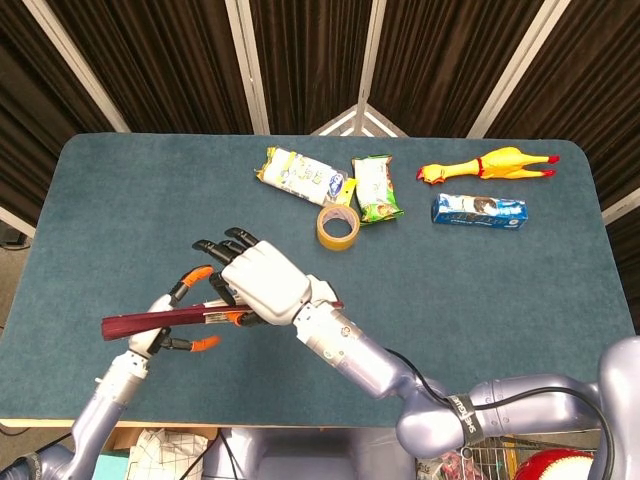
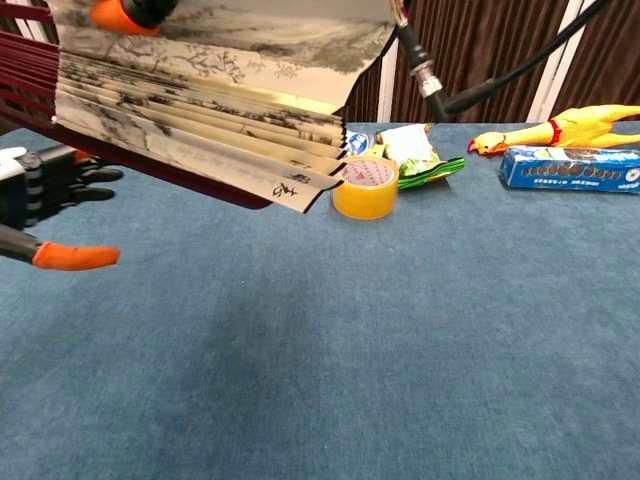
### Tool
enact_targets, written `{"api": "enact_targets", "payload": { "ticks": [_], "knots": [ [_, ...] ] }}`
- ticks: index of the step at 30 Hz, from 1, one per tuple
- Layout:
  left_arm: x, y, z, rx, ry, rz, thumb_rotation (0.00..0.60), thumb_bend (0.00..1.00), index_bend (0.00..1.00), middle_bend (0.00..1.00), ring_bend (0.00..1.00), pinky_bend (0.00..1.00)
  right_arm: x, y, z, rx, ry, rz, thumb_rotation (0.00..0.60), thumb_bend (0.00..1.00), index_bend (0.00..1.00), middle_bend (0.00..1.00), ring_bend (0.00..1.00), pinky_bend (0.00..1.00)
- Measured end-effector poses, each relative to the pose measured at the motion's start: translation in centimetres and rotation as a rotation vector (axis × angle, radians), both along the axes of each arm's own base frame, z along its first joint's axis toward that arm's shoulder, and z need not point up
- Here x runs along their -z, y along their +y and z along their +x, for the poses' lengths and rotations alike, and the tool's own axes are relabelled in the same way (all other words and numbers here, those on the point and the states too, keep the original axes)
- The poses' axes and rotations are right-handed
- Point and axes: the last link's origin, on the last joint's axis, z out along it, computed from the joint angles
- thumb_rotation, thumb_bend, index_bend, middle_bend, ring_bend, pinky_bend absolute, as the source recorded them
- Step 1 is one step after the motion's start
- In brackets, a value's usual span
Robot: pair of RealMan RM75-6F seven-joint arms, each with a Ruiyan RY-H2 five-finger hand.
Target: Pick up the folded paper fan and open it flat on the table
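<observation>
A folded paper fan [image 1: 165, 322] with dark red ribs was held above the lower left part of the blue tabletop [image 1: 480, 290], lying roughly level and pointing toward the left edge of the head view. In the chest view the same fan [image 2: 200, 110] filled the upper left of the frame, its cream pleats partly spread and printed with ink drawings and dark lettering. The right robot hand [image 1: 262, 287], white-backed with dark fingers, gripped the fan near its middle, its silver arm reaching in from the lower right corner. The left robot hand [image 1: 182, 315], with orange fingertips, sat just beside and under the fan's middle, fingers spread apart; whether it touched the ribs could not be told. In the chest view that left robot hand [image 2: 45, 215] showed at the left edge, one orange fingertip pointing right below the fan. Further out, a roll of yellow tape [image 1: 337, 227] lay flat near the middle of the tabletop. Just above it sat a green snack packet [image 1: 376, 186], and to the left of that a white and yellow packet [image 1: 299, 175]. In the upper right of the head view, a yellow rubber chicken [image 1: 488, 164] lay on its side, with a blue box [image 1: 479, 210] just below it. Dark curtains [image 1: 170, 60] hung behind the tabletop.
</observation>
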Motion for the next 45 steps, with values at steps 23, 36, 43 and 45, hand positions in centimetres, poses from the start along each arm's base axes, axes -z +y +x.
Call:
{"api": "enact_targets", "payload": {
  "ticks": [23, 36, 43, 45],
  "knots": [
    [2.9, 0.7, 2.7, 0.056, -0.250, -0.056, 0.600, 0.18, 0.23, 0.12, 0.00, 0.02, -1.0, 0.0, -1.3, 0.048, 0.001, -0.026, 0.600, 0.41, 0.72, 0.18, 0.26, 0.15],
    [3.7, 1.2, 3.2, 0.062, -0.273, -0.040, 0.600, 0.18, 0.14, 0.09, 0.00, 0.02, -1.1, -0.1, -2.0, 0.049, 0.012, -0.027, 0.600, 0.42, 0.72, 0.18, 0.26, 0.15],
    [4.3, 2.1, 4.0, 0.061, -0.284, -0.030, 0.600, 0.25, 0.26, 0.16, 0.00, 0.07, -1.1, -0.1, -2.2, 0.051, 0.009, -0.021, 0.600, 0.42, 0.72, 0.18, 0.26, 0.15],
    [4.4, 2.5, 4.4, 0.065, -0.287, -0.014, 0.600, 0.26, 0.27, 0.16, 0.00, 0.07, -1.2, -0.1, -2.3, 0.053, 0.007, -0.022, 0.600, 0.42, 0.72, 0.18, 0.26, 0.15]
  ]
}}
